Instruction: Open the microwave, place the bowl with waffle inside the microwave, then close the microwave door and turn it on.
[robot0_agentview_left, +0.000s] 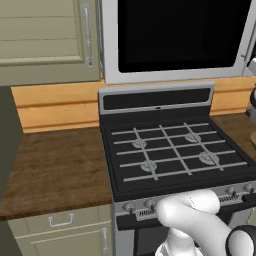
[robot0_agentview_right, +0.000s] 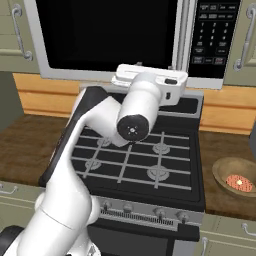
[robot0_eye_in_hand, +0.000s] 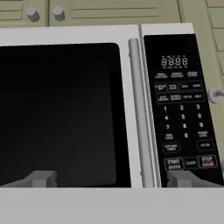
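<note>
1. At the left, a beige cabinet door (robot0_agentview_left: 45, 37) hung beside the microwave (robot0_agentview_left: 175, 40); below it a stretch of wooden bench (robot0_agentview_left: 55, 165) lay bare, with free room between the wall and the stove's left edge.
2. In the middle, the microwave door (robot0_eye_in_hand: 65, 113) was shut flat against its frame, its black glass unbroken and no interior on show; so, by my judgement, none of the task was done: opening, loading, closing and starting all remained.
3. The pincer (robot0_eye_in_hand: 111, 179) stood spread wide and pinched nothing; in the hand view its tips straddled the lower part of the long bar handle (robot0_eye_in_hand: 139, 113), though whether they had reached it I could not tell.
4. Under it the black gas stove (robot0_agentview_right: 135, 155) lay between arm and wall; its raised back panel (robot0_agentview_left: 156, 98) sat just below the microwave's lower edge, leaving little height for the wrist there.
5. Right of the handle ran the keypad panel (robot0_eye_in_hand: 181, 109), with the start key low on it; a door swung outward would need the space in front kept free.
6. Far right, the bowl with waffle (robot0_agentview_right: 237, 178) rested on the bench beside the stove, well apart from the pincer.
</note>
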